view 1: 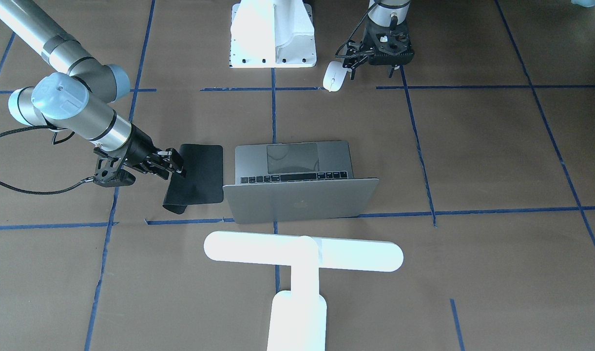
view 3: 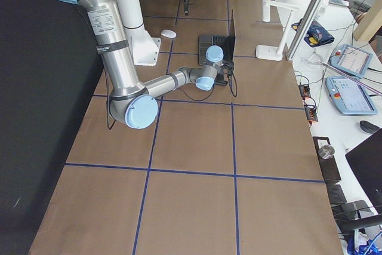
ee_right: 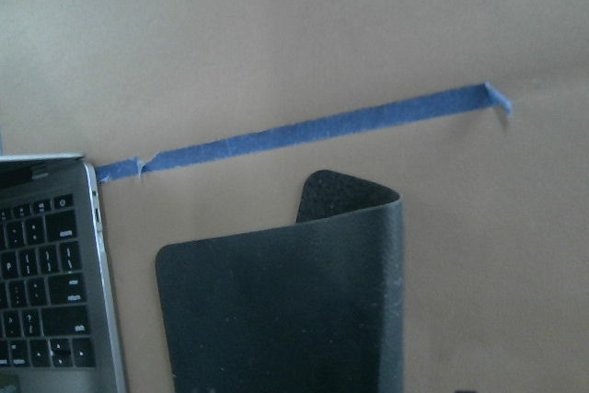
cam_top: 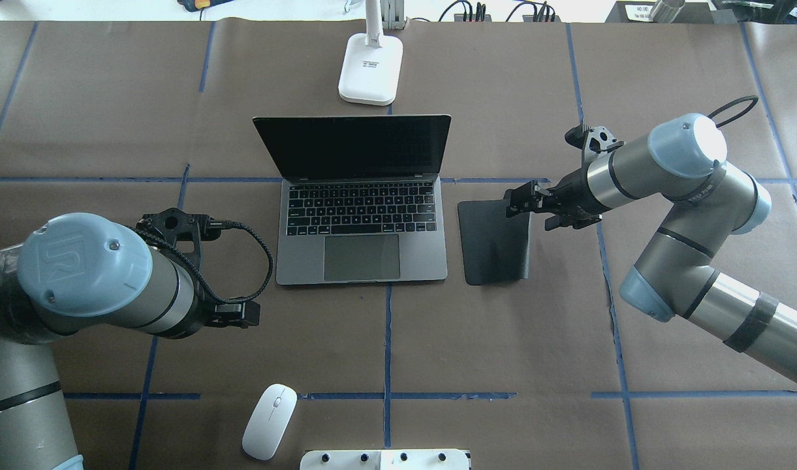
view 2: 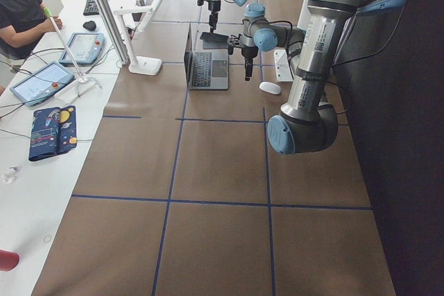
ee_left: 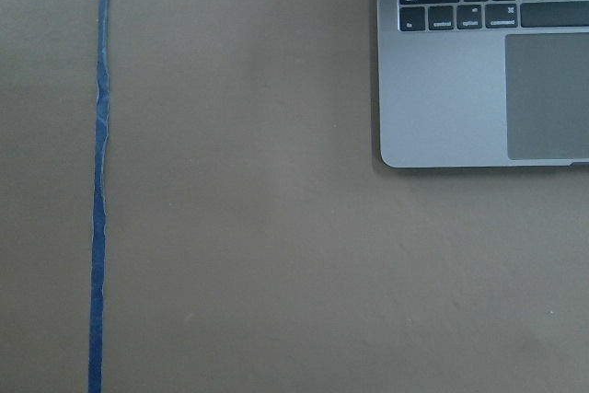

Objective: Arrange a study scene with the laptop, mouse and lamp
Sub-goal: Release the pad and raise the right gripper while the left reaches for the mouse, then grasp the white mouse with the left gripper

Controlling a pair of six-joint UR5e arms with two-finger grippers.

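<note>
Black mat is being laid beside the laptop, its corner being let go by the right gripper; next, fetch the mouse.

Lamp stem ran off the bottom edge in the front-facing view; in the overhead view only its base showed, the bar cut by the top edge. Left gripper fingers were mostly hidden under the wrist in the overhead view, and small and dark in the front-facing view, so the jaw state was unclear. Right gripper fingertips blended into the black mat; grip on its far right corner couldn't be confirmed. Laptop was cropped by the top and right edges in the left wrist view. Mouse was too small for detail in the side views.
</note>
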